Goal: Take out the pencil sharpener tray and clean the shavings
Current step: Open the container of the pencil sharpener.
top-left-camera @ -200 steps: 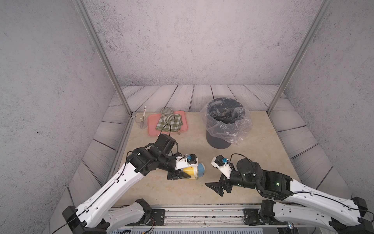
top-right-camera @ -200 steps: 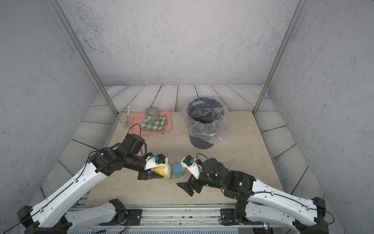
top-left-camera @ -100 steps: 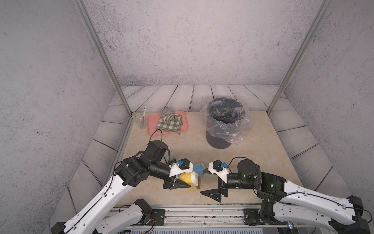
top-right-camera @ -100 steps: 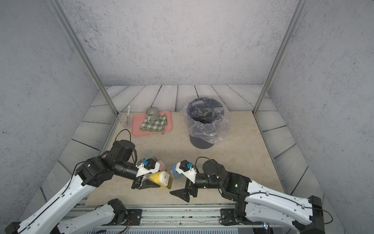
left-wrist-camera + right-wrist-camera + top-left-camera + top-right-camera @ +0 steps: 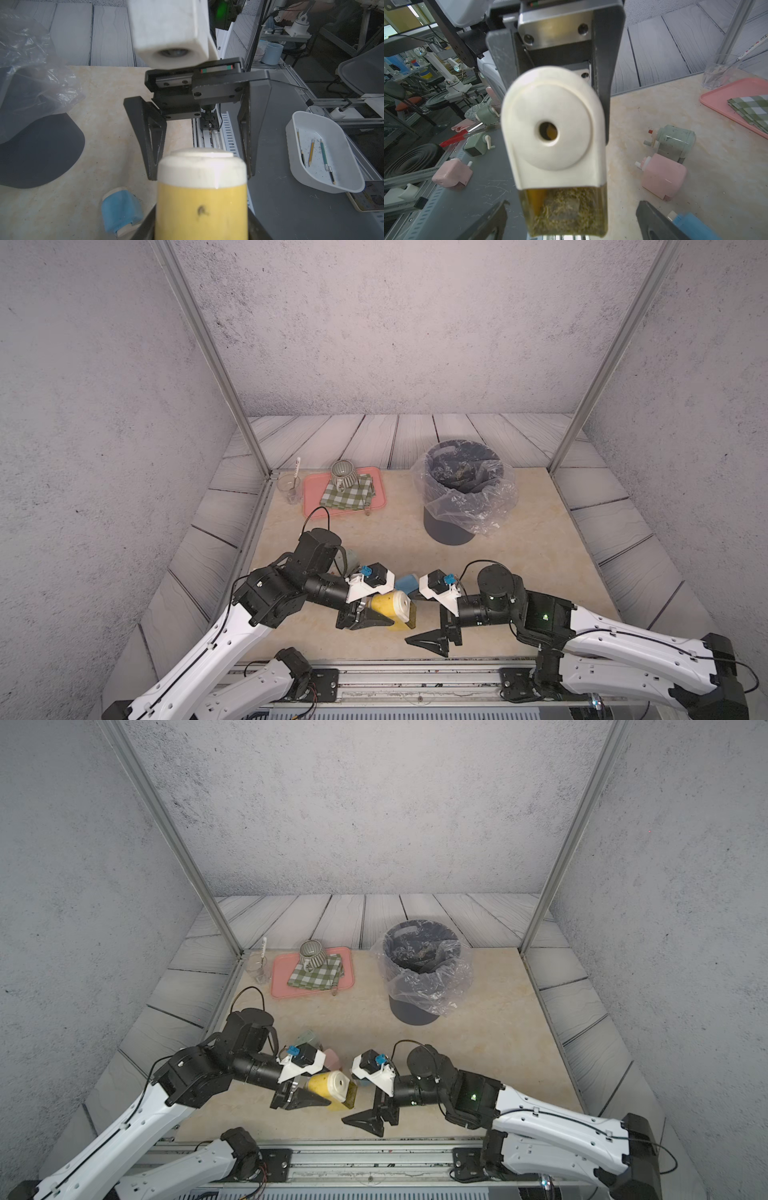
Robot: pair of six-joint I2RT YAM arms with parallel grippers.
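Note:
A yellow pencil sharpener with a white front face hangs just above the table near its front edge. My left gripper is shut on its body, as the left wrist view confirms. Its clear tray, sitting in the base below the white face, is packed with brownish shavings. My right gripper faces that end, open wide. Its fingers stand either side of the tray without touching it. Both top views show the two grippers nose to nose.
A blue sharpener, a pink one and a green one lie on the table behind the grippers. A lined dark bin stands at the back right. A pink serving tray with mug and cloth and a glass sit back left.
My left arm has drawn the yellow sharpener toward the table's front edge. My right gripper, still open, has shifted left to face it.

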